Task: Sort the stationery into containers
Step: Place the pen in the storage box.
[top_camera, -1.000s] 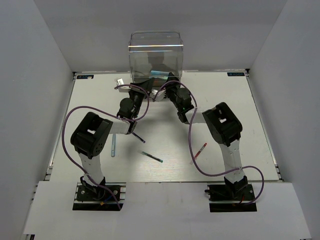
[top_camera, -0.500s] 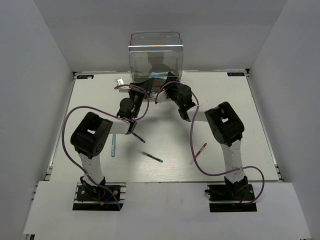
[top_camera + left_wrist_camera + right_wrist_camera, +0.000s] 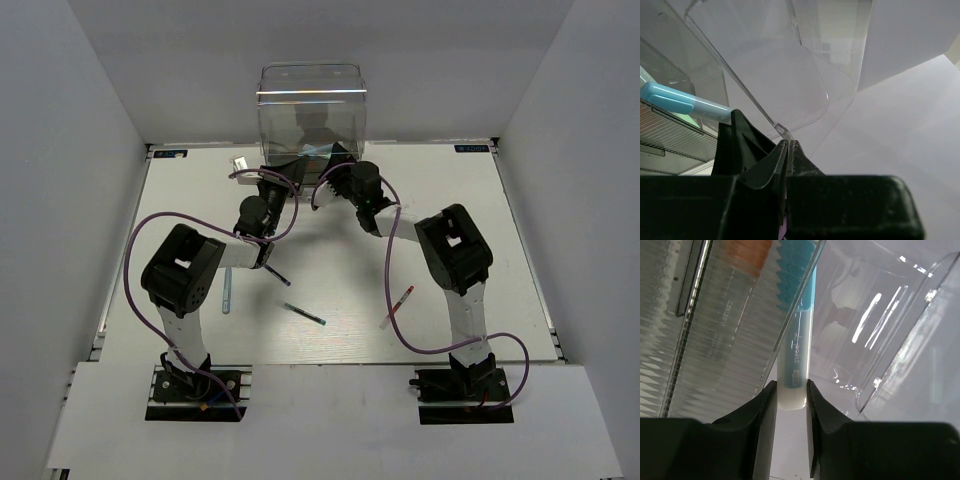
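Over the last second the right claw [image 3: 791, 390] has turned almost in place at the cabinet [image 3: 312, 110], while the left arm has kept its place. Pinched between the right claw's fingers is the teal pen [image 3: 796, 365], gripped by its pale rear end. Its teal end points straight ahead of the claw and lies along the rim of the ribbed grey drawer [image 3: 715, 315]. An orange marker [image 3: 747, 255] shows through that drawer, ahead and to the left. The left claw [image 3: 788, 147] is nearly closed on a thin clear drawer lip — apparently holding it out — with a light blue pen [image 3: 682, 101] inside, just ahead and left of it. To drop well, I judge the teal pen should clear the rim and hang over the drawer's floor before the fingers part, and the left grip should not slacken. Behind both claws, a red pen [image 3: 403, 298] and others wait on the desk [image 3: 480, 230].
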`<state>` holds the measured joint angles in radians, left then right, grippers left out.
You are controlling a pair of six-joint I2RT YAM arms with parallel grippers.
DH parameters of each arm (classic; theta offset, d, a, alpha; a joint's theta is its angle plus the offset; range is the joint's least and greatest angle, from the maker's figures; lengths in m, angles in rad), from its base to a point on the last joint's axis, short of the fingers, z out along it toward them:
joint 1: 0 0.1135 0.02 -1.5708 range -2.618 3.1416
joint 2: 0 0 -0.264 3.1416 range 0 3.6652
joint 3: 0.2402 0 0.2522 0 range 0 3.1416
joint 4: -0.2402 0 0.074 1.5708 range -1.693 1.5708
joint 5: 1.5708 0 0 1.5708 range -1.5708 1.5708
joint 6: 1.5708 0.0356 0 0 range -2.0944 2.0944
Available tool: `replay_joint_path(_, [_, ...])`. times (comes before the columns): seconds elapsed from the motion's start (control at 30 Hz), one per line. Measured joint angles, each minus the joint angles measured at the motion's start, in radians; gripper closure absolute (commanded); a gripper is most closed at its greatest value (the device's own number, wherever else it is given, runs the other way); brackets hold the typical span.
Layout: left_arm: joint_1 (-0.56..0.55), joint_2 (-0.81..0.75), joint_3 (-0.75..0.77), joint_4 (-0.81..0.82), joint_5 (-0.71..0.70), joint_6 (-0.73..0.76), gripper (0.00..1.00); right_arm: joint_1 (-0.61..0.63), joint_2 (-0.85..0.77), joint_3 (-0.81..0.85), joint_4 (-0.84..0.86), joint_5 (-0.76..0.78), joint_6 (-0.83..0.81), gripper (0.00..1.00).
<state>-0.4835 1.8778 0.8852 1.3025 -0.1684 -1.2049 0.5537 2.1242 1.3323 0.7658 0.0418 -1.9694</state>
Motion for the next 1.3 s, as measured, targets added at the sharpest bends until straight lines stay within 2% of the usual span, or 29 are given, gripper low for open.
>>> replay_joint_path(0.1, [0.0,0.0,0.0,0.0,0.0,0.0,0.95,0.0,-0.006,0.026,-0.064,0.008,-0.016,0.95])
replay_joint_path(0.13, [0.0,0.0,0.0,0.0,0.0,0.0,0.95,0.0,-0.008,0.032,-0.081,0.011,-0.019,0.89])
replay_joint_path(0.2, [0.0,0.0,0.0,0.0,0.0,0.0,0.95,0.0,-0.011,0.046,-0.115,0.02,-0.024,0.85])
replay_joint_path(0.23, [0.0,0.0,0.0,0.0,0.0,0.0,0.95,0.0,-0.013,0.052,-0.132,0.025,-0.025,0.78])
replay_joint_path(0.3, [0.0,0.0,0.0,0.0,0.0,0.0,0.95,0.0,-0.016,0.06,-0.158,0.033,-0.024,0.74])
replay_joint_path(0.4, [0.0,0.005,0.0,0.001,0.0,0.0,0.95,0.0,-0.02,0.061,-0.167,0.037,-0.024,0.67])
replay_joint_path(0.5, [0.0,0.014,0.0,-0.001,0.0,0.0,0.95,0.0,-0.022,0.061,-0.166,0.037,-0.021,0.53])
replay_joint_path(0.67, [0.0,0.016,0.0,0.008,0.0,-0.001,0.95,0.0,-0.032,0.061,-0.165,0.032,-0.008,0.49])
replay_joint_path(0.73, [0.0,0.016,0.0,0.009,0.0,-0.001,0.95,-0.001,-0.035,0.059,-0.16,0.027,-0.004,0.39])
replay_joint_path(0.87, [0.001,0.016,0.0,0.017,0.0,-0.001,0.95,-0.002,-0.048,0.051,-0.158,0.013,0.008,0.34])
replay_joint_path(1.0, [0.002,0.016,0.0,0.027,0.0,-0.005,0.95,-0.004,-0.07,0.024,-0.152,-0.006,0.031,0.34])
replay_joint_path(1.13, [0.002,0.016,0.0,0.037,0.001,-0.008,0.95,-0.007,-0.127,-0.071,-0.118,-0.067,0.076,0.34])
replay_joint_path(1.3, [0.003,0.016,0.0,0.021,0.0,-0.007,0.95,-0.01,-0.187,-0.203,-0.077,-0.168,0.153,0.44])
